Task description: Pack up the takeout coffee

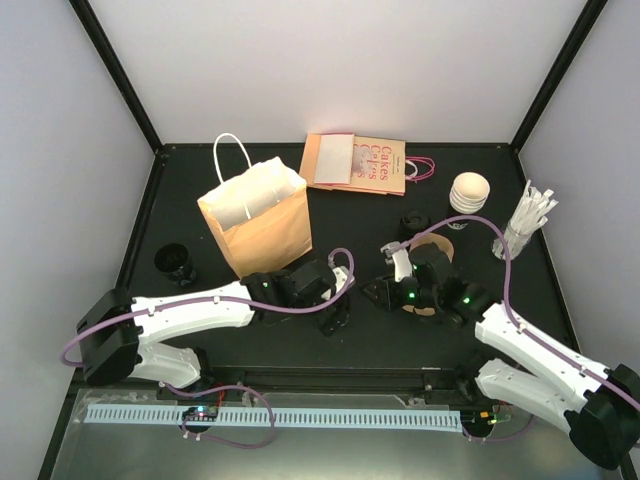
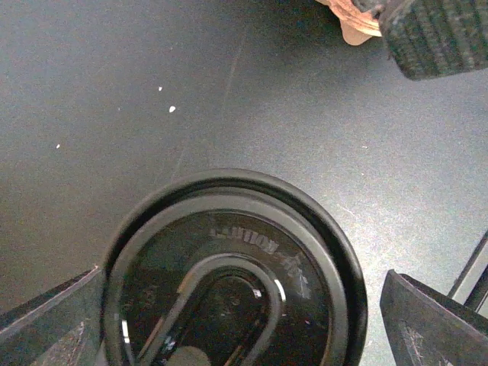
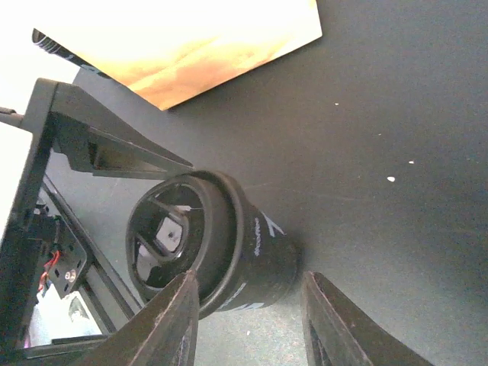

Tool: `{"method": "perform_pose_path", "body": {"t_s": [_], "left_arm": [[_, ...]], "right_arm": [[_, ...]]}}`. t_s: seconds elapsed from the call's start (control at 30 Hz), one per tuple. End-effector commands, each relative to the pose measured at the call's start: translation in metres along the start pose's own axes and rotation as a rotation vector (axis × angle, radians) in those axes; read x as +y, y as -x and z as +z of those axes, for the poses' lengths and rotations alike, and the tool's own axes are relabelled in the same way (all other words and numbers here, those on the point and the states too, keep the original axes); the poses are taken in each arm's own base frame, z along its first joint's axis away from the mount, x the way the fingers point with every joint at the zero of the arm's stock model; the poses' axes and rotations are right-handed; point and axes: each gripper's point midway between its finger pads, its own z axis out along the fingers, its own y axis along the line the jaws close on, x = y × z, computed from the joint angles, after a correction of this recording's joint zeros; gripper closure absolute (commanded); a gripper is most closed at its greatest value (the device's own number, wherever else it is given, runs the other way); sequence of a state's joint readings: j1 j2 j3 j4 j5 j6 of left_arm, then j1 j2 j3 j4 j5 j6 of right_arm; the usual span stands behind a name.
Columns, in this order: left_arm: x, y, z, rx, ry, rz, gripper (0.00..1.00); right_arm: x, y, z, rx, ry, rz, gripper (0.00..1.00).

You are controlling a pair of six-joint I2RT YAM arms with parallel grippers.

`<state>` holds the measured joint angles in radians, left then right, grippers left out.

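Observation:
The takeout coffee, a black cup with a round black lid, stands upright on the dark table. My left gripper hangs open right above it, one finger on each side of the lid with a gap on both sides. In the right wrist view the cup stands just beyond my right gripper, which is open and holds nothing. The right gripper's left finger overlaps the lid's edge in that view. From the top camera the left gripper covers the cup, and the right gripper sits close beside it.
An open brown paper bag with a white handle stands behind the left arm. A second black cup is at the left. Flat printed bags, white lids and a glass of straws line the back. A brown carrier lies by the right arm.

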<state>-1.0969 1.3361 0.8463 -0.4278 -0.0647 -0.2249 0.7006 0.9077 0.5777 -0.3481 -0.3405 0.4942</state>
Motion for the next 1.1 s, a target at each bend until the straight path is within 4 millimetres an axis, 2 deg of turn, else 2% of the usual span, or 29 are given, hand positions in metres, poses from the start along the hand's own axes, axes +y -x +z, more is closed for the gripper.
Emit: {"method": "perform_pose_path", "body": {"t_s": [0.0, 0.33, 0.57, 0.63, 0.67, 0.73, 0.77, 0.97, 1.07], "left_arm": [[-0.006, 0.024, -0.022, -0.052, -0.027, -0.003, 0.01], [-0.006, 0.038, -0.05, -0.106, -0.031, -0.014, 0.01], [-0.006, 0.048, -0.07, -0.142, -0.033, -0.027, 0.01], [-0.005, 0.051, -0.078, -0.165, -0.034, -0.026, 0.01], [-0.005, 0.053, -0.082, -0.175, -0.035, -0.026, 0.01], [-0.001, 0.058, -0.094, -0.202, -0.014, -0.028, 0.01], [0.004, 0.061, -0.101, -0.215, 0.009, -0.033, 0.01], [0.031, 0.079, -0.157, -0.351, 0.099, -0.077, 0.01], [0.054, 0.083, -0.193, -0.389, 0.177, -0.135, 0.01]], "right_arm": [[0.001, 0.011, -0.008, -0.04, -0.029, -0.037, 0.58], [-0.001, 0.014, -0.013, -0.058, -0.051, -0.05, 0.53], [-0.003, 0.017, -0.017, -0.067, -0.071, -0.064, 0.41], [-0.003, 0.018, -0.018, -0.069, -0.077, -0.073, 0.32], [-0.002, 0.019, -0.019, -0.07, -0.079, -0.081, 0.24], [0.0, 0.022, -0.022, -0.068, -0.086, -0.114, 0.03], [0.002, 0.023, -0.022, -0.062, -0.084, -0.135, 0.0], [0.01, 0.029, -0.019, 0.009, -0.19, -0.248, 0.0], [0.021, 0.03, -0.013, 0.026, -0.176, -0.269, 0.0]]}}
